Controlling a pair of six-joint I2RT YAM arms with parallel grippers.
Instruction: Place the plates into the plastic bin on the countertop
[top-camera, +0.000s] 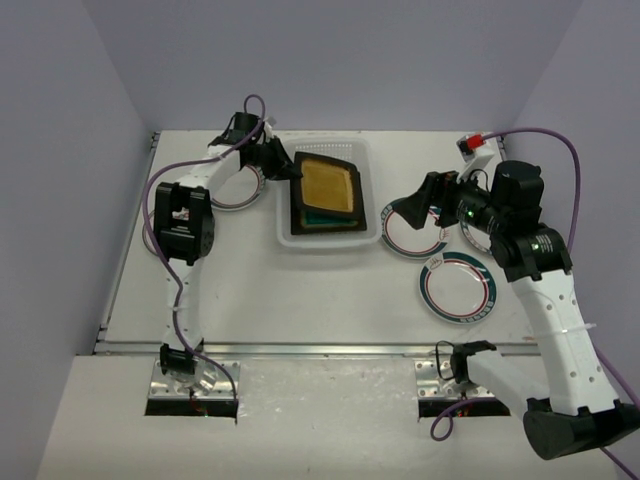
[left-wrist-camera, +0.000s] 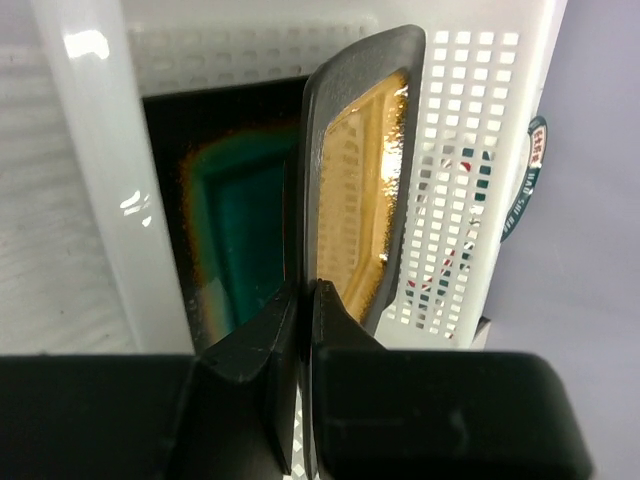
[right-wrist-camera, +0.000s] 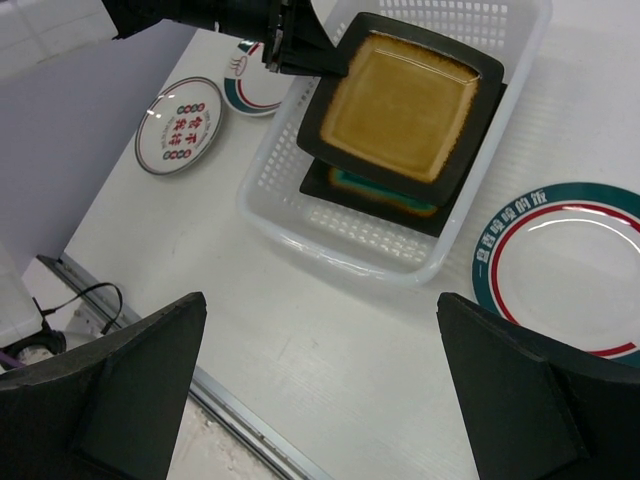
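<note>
**Top view.** A translucent white perforated plastic bin (top-camera: 290, 236) stands on the white table (top-camera: 300, 310). Inside the bin, a square dark-rimmed amber plate (top-camera: 328, 185) lies tilted over a second square plate. The left gripper (top-camera: 291, 168), at the bin's left wall, is clamped on the amber plate's rim. Outside the bin, two round white plates (top-camera: 232, 192) with coloured rim bands lie to the left, and several banded round plates (top-camera: 458, 288) lie to the right.

**Left wrist view.** The jaws are closed tight on the thin dark rim, so the amber plate hangs raised on that side. The teal plate (left-wrist-camera: 235, 230) lies flat on the bin floor below it. Both glazes are glossy.

**Right wrist view.** The right gripper (right-wrist-camera: 320, 300) is spread fully and holds nothing, hovering over the table just right of the bin.

**Assessment.** The plates appear rigid, smooth and fairly heavy. They are likely slippery at a narrow pinch and liable to chip if dropped. The raised rim is the only practical hold, and the flat-lying round plates will need an edge grip.
</note>
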